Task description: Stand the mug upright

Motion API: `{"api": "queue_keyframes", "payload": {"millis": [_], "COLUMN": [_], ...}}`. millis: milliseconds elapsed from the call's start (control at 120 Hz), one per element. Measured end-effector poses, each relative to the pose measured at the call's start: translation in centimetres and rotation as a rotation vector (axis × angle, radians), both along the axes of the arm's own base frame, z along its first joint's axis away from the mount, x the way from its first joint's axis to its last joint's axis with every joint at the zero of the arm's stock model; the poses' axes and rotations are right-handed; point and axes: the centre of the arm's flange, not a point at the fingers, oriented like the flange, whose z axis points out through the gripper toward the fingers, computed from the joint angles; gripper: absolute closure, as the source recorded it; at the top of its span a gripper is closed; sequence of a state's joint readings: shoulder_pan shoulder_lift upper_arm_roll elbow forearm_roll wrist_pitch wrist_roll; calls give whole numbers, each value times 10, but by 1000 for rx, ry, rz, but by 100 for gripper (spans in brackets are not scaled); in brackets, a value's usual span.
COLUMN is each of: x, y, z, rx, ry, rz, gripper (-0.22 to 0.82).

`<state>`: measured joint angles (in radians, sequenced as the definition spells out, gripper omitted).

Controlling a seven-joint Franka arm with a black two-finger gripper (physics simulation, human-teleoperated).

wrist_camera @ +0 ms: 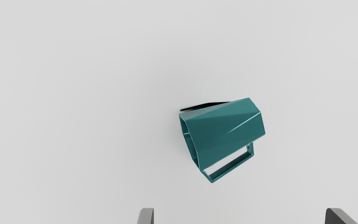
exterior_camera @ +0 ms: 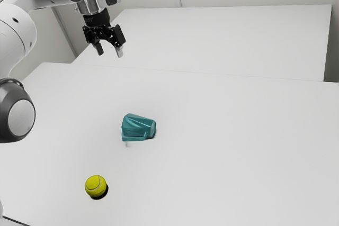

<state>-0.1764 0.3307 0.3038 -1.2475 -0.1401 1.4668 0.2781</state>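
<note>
- My end effector (exterior_camera: 109,52) is spread and empty
- The mug (exterior_camera: 139,127) lies sideways, likely light, stiff, slick
- I'd take its body (wrist_camera: 225,130), not the handle (wrist_camera: 232,167)

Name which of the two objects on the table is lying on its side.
The teal mug: it opens sideways, not upward. The other is a round yellow tennis ball, with no handle.
</note>
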Motion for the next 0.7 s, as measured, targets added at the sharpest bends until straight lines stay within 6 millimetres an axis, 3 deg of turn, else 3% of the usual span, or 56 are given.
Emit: {"api": "queue_keyframes", "payload": {"millis": [200,367,600,700], "x": [-1,-2,-52,-72], "y": [3,2,37,49], "z": [-2,-22,-75,-107], "rx": [-1,-14,-137,-193], "ry": [5,19,123,159], "rz": [5,9,85,111], "gripper": [0,0,0,0]}}
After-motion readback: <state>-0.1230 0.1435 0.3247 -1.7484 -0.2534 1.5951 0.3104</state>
